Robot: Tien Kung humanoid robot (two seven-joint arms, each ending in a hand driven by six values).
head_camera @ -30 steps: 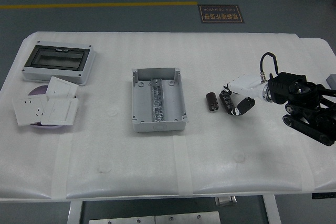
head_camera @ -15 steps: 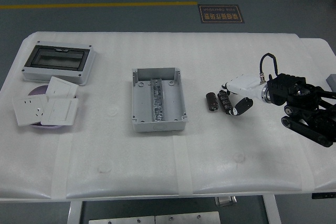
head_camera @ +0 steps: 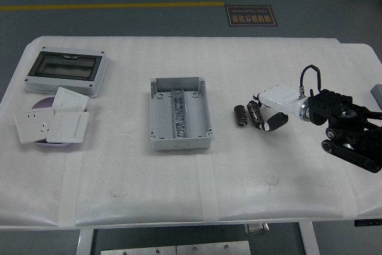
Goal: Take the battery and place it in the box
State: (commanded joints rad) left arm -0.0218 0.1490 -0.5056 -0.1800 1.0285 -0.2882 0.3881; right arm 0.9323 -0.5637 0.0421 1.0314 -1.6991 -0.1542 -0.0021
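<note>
Pick barely begun: nothing in the box (head_camera: 179,113) yet.
My right hand (head_camera: 270,111) is down at the batteries, right of the box; fingers curled around the nearer battery (head_camera: 255,114), grip unconfirmed. The other battery (head_camera: 240,116) lies just beside it, untouched.

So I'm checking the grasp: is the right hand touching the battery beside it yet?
Touching, it seems: in the head view the right hand's fingers close around the nearer battery; the other battery lies apart.

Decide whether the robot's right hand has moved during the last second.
Yes. The right hand has shifted slightly towards the table's near edge, staying beside the two batteries.
</note>
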